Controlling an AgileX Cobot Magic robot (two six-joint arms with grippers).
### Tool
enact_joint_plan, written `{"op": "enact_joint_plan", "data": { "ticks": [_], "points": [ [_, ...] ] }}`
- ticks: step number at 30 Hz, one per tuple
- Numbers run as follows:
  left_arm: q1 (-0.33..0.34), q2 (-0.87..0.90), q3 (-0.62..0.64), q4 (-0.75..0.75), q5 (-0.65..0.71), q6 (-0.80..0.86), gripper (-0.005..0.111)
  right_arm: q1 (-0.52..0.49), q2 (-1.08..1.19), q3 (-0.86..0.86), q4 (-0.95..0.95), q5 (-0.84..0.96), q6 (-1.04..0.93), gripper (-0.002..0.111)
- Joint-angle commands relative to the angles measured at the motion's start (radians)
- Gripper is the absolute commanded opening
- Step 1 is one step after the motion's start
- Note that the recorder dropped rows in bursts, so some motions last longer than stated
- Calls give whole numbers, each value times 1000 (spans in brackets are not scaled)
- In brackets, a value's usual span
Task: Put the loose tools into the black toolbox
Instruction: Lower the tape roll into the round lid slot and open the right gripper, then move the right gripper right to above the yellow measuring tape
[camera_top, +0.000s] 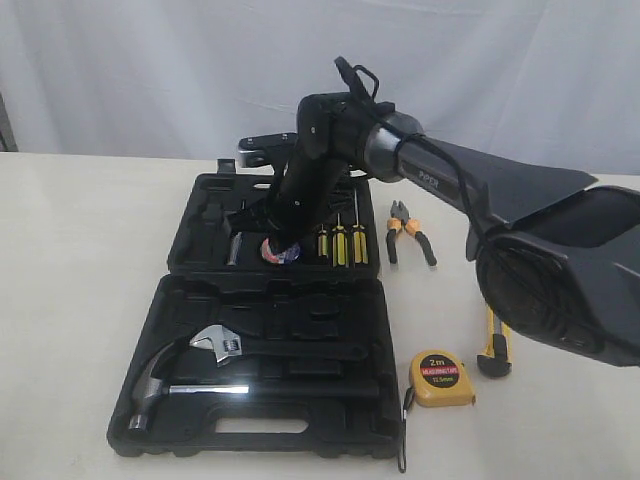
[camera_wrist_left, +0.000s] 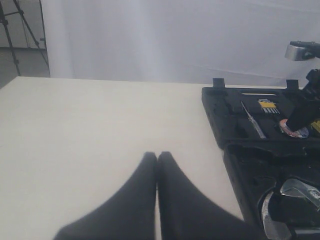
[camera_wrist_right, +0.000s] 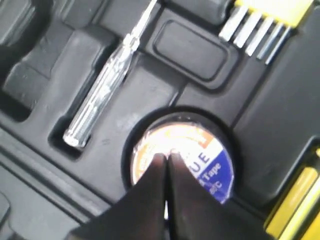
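Observation:
The black toolbox (camera_top: 200, 432) lies open on the table, both halves flat. The black tape roll (camera_top: 287, 254) with its white-red-blue label (camera_wrist_right: 205, 160) sits in a round recess of the far half. My right gripper (camera_wrist_right: 168, 156) is shut, its tips right over the label with nothing between them; the right arm reaches across to it (camera_top: 272, 245). The pliers (camera_top: 408, 232), yellow tape measure (camera_top: 440, 378) and utility knife (camera_top: 497, 345) lie on the table right of the case. My left gripper (camera_wrist_left: 157, 155) is shut and empty over bare table left of the toolbox (camera_wrist_left: 215, 115).
A hammer (camera_top: 160, 385) and wrench (camera_top: 225, 343) rest in the near half. Three screwdrivers (camera_top: 340, 243), a clear tester (camera_wrist_right: 100, 100) and hex keys (camera_wrist_right: 260, 30) sit in the far half. A white curtain hangs behind the table.

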Motion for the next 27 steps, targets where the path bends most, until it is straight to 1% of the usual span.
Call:
{"op": "enact_joint_plan", "data": {
  "ticks": [1, 5, 10, 20, 24, 27],
  "points": [
    [-2, -3, 2, -2, 0, 0, 0, -2, 14, 3, 3, -15, -9, -1],
    [-2, -3, 2, -2, 0, 0, 0, -2, 23, 3, 3, 1, 0, -1],
    [-2, -3, 2, -2, 0, 0, 0, -2, -35, 3, 3, 16, 0, -1],
    [-2, -3, 2, -2, 0, 0, 0, -2, -195, 3, -35, 126, -8, -1],
    [-2, -3, 2, -2, 0, 0, 0, -4, -232, 3, -35, 226, -13, -1],
    [-2, -3, 2, -2, 0, 0, 0, -4, -254, 8, -27, 226, -24, -1]
  ]
}}
